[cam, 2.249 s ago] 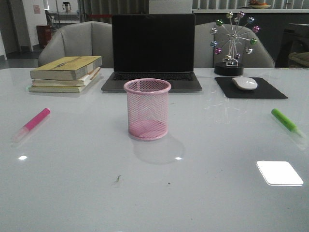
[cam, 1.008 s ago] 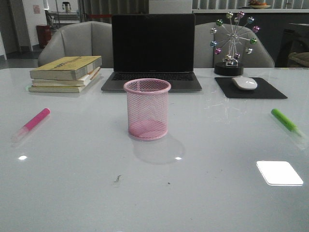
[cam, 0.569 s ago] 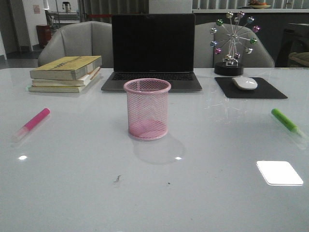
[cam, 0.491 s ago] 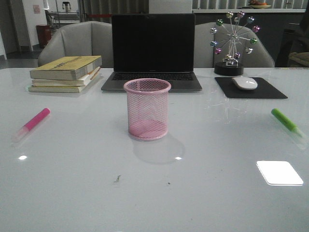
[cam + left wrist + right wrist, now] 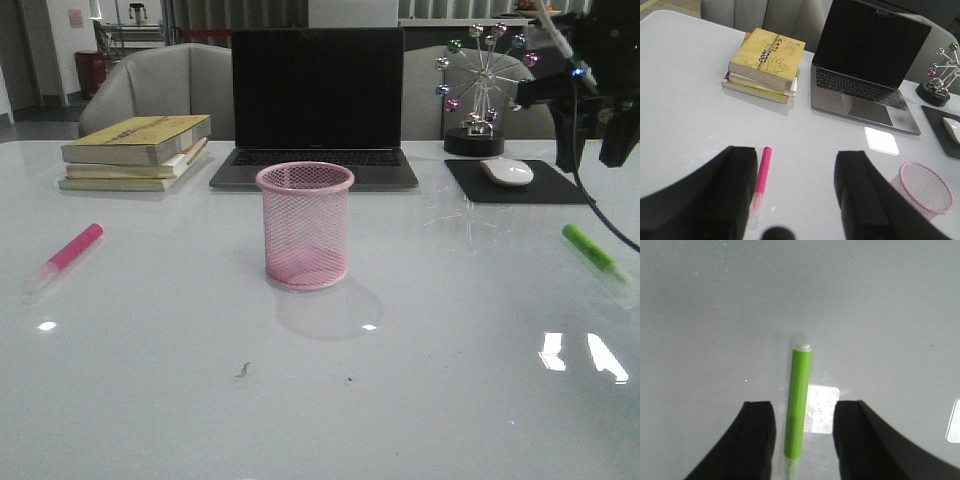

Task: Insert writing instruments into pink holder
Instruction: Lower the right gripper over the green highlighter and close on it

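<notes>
Pink mesh cup (image 5: 305, 225) upright. Two markers flat: one pink (image 5: 66, 255), one green (image 5: 592, 250). Both grippers (image 5: 795, 192) (image 5: 804, 437) spread apart, empty.

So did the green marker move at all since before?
No. In the front view the green marker lies at the same spot on the table, in front and to the right of the black mouse pad, just as in the earlier pictures.

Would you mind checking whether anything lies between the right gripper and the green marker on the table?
Nothing visible does. The right gripper is open above the table, and the green marker lies lined up in the gap between its fingers, with only bare table around it.
</notes>
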You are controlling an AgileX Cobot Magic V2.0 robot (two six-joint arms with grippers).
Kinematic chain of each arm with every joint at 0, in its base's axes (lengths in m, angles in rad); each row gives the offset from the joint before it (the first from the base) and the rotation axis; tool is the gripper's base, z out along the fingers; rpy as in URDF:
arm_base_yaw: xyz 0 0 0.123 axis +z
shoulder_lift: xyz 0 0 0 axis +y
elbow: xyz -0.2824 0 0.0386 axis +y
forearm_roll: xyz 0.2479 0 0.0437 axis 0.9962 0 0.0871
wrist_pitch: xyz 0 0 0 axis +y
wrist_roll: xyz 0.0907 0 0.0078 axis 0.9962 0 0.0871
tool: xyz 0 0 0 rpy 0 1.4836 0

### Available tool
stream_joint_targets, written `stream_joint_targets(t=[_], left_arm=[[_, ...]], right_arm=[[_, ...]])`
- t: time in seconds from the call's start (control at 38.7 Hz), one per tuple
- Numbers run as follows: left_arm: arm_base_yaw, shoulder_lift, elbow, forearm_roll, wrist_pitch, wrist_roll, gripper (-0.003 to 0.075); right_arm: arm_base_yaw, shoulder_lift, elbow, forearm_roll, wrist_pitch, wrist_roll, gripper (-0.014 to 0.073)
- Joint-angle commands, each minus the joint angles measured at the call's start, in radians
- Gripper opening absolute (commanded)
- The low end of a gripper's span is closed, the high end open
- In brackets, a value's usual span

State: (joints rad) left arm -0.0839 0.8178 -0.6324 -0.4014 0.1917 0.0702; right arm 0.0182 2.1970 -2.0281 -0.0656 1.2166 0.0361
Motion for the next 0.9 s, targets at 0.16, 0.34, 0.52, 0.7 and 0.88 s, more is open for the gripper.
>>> stream_joint_targets(t=[0.16, 0.34, 0.52, 0.7, 0.88], left_arm=[[-0.005, -0.004, -0.039, -0.015, -0.074, -0.001, 0.0428], [-0.005, -0.004, -0.039, -0.015, -0.074, -0.001, 0.0428], [-0.005, -0.004, -0.039, -0.015, -0.074, -0.001, 0.0428], [-0.005, -0.004, -0.039, -0.015, -0.074, -0.001, 0.0428], [-0.005, -0.004, -0.039, -0.015, -0.074, -0.001, 0.0428]], right_arm=[[-0.012, -0.016, -0.043, -0.064, -0.009, -0.002, 0.0408], [-0.031, 0.004, -0.043, -0.021, -0.039, -0.001, 0.0408], [-0.051, 0.041, -0.043, 0.058, -0.046, -0.001, 0.0407], [-0.051, 0.076, -0.043, 0.082, -0.051, -0.001, 0.0407], [-0.051, 0.109, -0.043, 0.082, -0.053, -0.001, 0.0407]])
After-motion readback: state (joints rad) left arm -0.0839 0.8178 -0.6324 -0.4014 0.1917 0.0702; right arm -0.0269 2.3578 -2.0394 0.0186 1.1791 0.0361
